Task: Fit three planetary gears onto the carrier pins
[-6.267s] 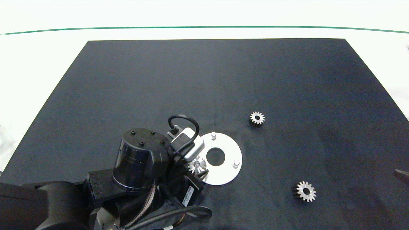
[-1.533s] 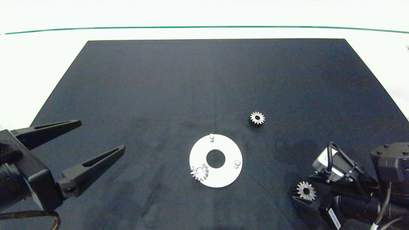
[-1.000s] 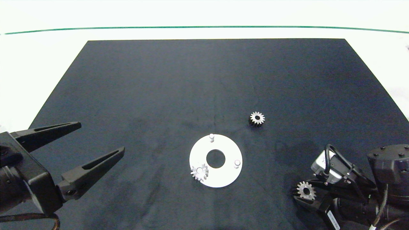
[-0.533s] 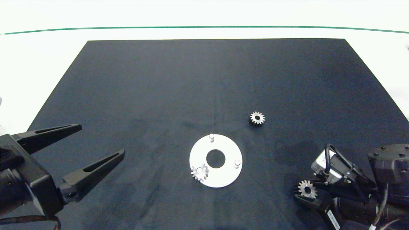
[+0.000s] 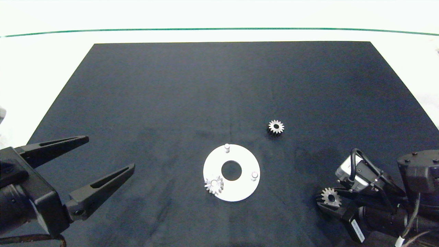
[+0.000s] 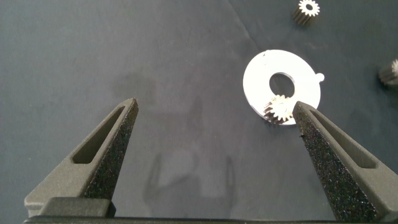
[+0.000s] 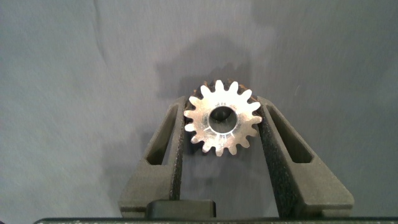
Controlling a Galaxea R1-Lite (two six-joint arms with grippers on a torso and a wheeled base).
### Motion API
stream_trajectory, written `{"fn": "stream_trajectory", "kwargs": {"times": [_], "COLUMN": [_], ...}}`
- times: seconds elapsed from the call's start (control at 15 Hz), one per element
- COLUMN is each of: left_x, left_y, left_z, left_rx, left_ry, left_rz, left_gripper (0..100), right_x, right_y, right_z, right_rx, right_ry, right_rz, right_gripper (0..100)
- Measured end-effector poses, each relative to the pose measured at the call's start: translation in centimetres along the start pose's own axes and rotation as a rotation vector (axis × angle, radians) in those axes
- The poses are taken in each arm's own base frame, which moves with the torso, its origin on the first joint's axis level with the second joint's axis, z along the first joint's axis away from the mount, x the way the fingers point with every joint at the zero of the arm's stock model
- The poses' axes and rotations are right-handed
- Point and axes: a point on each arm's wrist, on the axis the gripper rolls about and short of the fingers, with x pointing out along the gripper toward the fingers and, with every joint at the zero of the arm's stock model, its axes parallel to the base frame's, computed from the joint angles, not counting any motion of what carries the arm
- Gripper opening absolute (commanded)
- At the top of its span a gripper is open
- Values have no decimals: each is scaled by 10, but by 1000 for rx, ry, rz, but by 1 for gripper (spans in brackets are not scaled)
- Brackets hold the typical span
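Right wrist view shows my right gripper clamped on one of the planetary gears, flat face up, a finger against the teeth on each side. From overhead, the carrier disc lies to the left of that grip, nearer the table's middle, with two bare carrier pins; the near one faces me. One gear sits installed; another waits beyond. My left gripper hangs spread wide, well apart at the left edge.
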Motion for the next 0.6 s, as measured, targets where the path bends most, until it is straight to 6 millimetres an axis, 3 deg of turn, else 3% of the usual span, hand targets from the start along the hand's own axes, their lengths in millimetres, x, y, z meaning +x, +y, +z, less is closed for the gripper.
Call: {"fn": "stream_trajectory", "kwargs": {"times": [0.27, 0.6], "left_x": [-3, -6], "left_y": [0, 1], "left_z": [-3, -4], "left_rx": [0, 0], "left_ry": [0, -5], "left_rz": [0, 1], "left_gripper": [100, 100], "right_x": [-3, -4], "right_y": [-3, 10], "right_z": [17, 36], "right_rx": [1, -6], "right_ry": [-59, -117], "right_rz": [-7, 45], "right_gripper": [25, 25]}}
